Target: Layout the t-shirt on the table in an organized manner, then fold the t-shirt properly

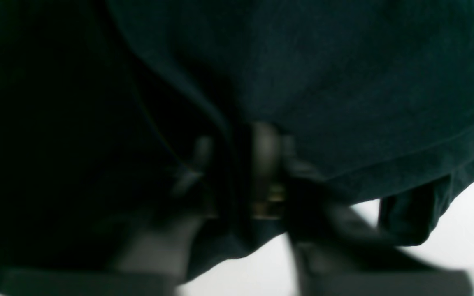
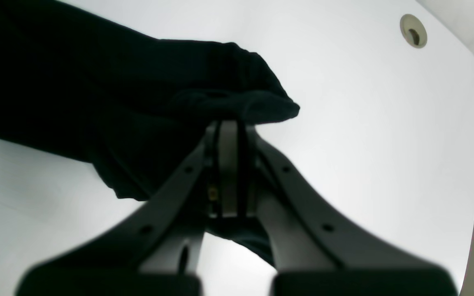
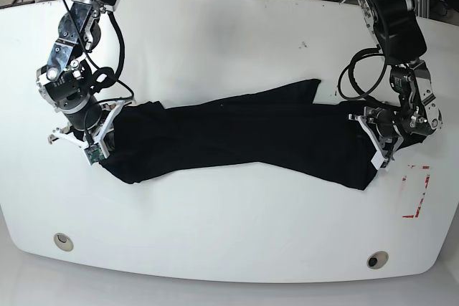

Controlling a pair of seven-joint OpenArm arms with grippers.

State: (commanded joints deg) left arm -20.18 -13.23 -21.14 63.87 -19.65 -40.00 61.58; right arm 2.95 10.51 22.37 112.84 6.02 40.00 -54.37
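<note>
Both arms low and wide apart — left tool and right tool each clamped on the t-shirt.

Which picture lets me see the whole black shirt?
The base view: the t-shirt lies stretched across the table between both arms. The left wrist view shows mostly dark cloth, the right wrist view one pinched corner.

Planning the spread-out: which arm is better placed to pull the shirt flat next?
Neither alone. The left gripper and right gripper each clamp an opposite end of the t-shirt, so likely both pull apart together.
</note>
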